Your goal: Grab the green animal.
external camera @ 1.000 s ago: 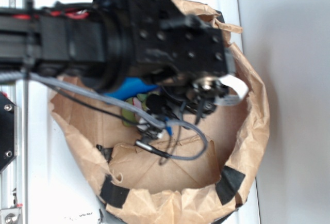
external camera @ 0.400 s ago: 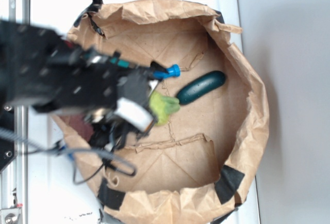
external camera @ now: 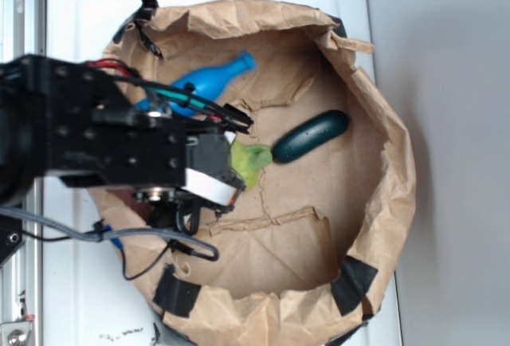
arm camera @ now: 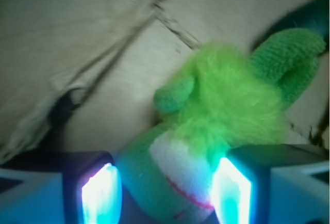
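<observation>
Green animal (arm camera: 216, 131) pinched in the gripper (arm camera: 165, 193), near the middle of the paper-lined basin (external camera: 398, 186).

In the wrist view the two glowing pads (arm camera: 98, 195) close on the plush toy's pale, red-mouthed face, its fuzzy body and limbs sticking out past them. From outside, the toy (external camera: 251, 161) pokes out at the gripper's three o'clock side, with the dark green cucumber (external camera: 311, 135) just beyond at two o'clock and the blue bottle (external camera: 211, 81) at about eleven o'clock.
</observation>
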`<action>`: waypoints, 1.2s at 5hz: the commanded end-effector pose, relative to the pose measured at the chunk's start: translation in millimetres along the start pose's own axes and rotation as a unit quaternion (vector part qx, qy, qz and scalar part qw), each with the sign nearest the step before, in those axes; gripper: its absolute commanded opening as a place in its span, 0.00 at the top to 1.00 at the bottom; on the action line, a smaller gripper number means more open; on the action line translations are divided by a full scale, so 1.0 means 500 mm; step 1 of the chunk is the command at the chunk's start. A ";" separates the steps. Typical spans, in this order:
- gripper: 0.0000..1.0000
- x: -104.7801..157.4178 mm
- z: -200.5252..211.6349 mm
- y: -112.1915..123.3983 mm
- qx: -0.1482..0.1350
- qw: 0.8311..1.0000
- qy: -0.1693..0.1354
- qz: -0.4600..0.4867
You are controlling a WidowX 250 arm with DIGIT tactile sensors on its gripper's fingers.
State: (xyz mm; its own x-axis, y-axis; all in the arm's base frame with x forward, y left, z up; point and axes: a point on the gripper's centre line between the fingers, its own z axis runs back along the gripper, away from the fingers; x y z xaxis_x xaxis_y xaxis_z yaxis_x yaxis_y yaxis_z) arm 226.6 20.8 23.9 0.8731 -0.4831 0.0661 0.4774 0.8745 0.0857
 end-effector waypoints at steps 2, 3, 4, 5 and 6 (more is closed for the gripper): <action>1.00 0.022 0.058 0.036 -0.031 0.998 -0.011 0.049; 1.00 0.020 0.108 0.055 -0.062 0.996 -0.013 0.065; 1.00 0.023 0.161 0.068 -0.095 0.992 -0.013 0.079; 1.00 0.016 0.206 0.068 -0.117 0.989 -0.016 0.090; 1.00 0.005 0.218 0.066 -0.122 0.988 -0.016 0.091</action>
State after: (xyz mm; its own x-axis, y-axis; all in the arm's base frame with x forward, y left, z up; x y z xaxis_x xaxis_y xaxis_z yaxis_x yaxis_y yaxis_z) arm 227.9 34.8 123.0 0.9460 -0.3223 0.0349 0.3222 0.9231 -0.2100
